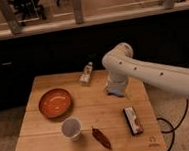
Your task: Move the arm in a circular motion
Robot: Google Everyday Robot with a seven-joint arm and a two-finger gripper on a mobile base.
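The glossy white arm (pixel 148 72) reaches in from the right edge, bends at a bulbous joint (pixel 117 55) above the table's back right, and drops toward the tabletop. Its gripper (pixel 114 90), a pale bluish tip, hangs well above the wooden table (pixel 44 145) near the back right. It holds nothing that I can see.
On the table lie an orange bowl (pixel 55 102) at the left, a white cup (pixel 71 128) in front, a dark red chili-like item (pixel 101 137), a small bottle (pixel 86 74) at the back, and a dark snack bar (pixel 133 120) at the right. A black cable (pixel 173 127) hangs at the right.
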